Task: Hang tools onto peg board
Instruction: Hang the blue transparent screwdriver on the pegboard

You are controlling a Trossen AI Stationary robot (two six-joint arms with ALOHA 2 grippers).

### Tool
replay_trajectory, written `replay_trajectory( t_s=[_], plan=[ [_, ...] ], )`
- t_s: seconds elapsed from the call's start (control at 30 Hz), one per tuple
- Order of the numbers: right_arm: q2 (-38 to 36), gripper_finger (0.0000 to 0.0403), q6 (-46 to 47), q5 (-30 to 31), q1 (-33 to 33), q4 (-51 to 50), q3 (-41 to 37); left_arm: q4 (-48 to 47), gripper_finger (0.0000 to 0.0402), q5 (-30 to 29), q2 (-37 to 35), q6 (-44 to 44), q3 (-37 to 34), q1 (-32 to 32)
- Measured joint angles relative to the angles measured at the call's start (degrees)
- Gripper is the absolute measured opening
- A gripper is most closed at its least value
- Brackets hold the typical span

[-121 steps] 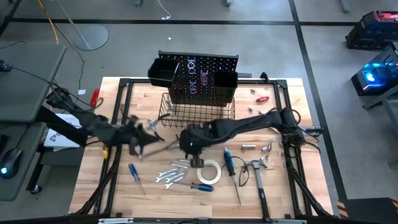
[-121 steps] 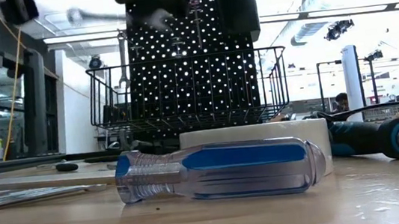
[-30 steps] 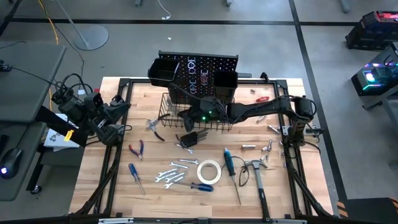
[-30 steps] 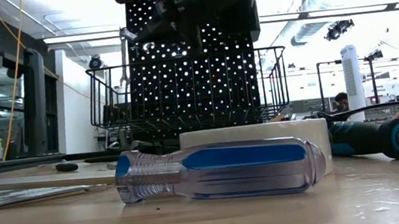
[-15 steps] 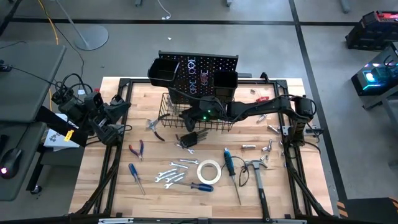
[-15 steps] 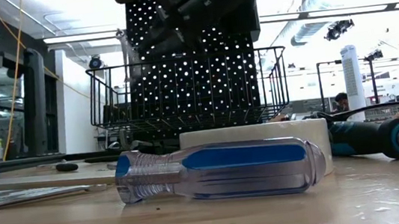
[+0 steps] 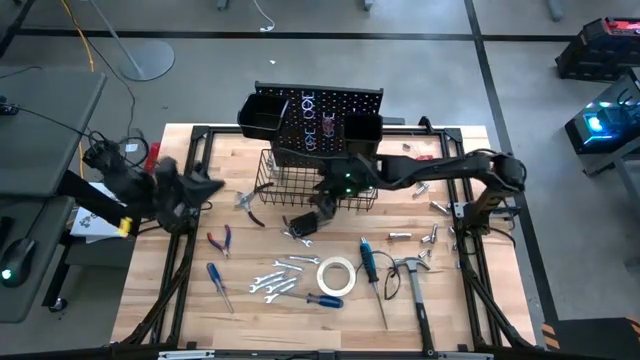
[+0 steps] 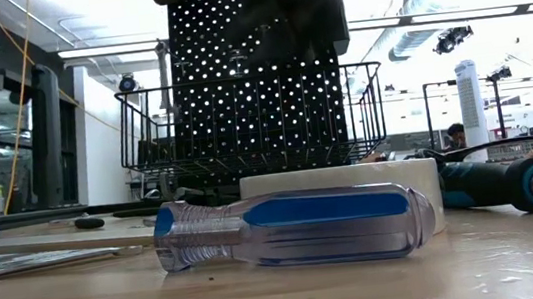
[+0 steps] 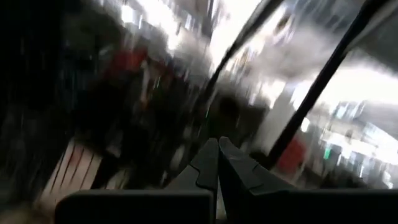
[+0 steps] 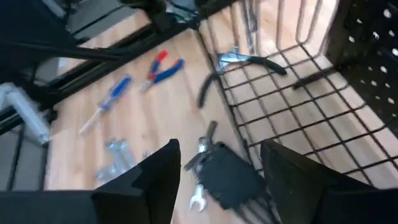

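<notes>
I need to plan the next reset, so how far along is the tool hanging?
Done: a few tools hang on the peg board. In hand: nothing; the right gripper is open and empty by the wire basket, and the left gripper is shut at the table's left edge. Left: wrenches, screwdrivers, pliers, hammer and tape roll lie on the table.

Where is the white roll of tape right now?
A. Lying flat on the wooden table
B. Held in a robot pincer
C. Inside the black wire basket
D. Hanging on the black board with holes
A: the high view shows the white roll of tape lying flat on the pale wooden table, in front of the black wire basket and apart from both arms.
</notes>
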Motion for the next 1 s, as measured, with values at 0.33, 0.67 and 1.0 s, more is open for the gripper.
replay_trajectory(
  t_s=[0.33,0.67,1.0],
  plan=[
    [-9.3,0.0211,1.6,0.3,4.5,-3.3,0.0,-25.9,0.0026,14.9,14.5,-24.0,0.0,0.0],
    [-9.4,0.0211,11.5,1.6,15.2,-10.5,0.0,-26.8,0.0153,33.5,33.9,-6.9,1.4,5.1],
    [-6.5,0.0209,20.7,10.8,25.2,-20.5,-0.1,-26.0,0.0237,39.6,51.3,13.3,14.3,10.0]
  ],
)
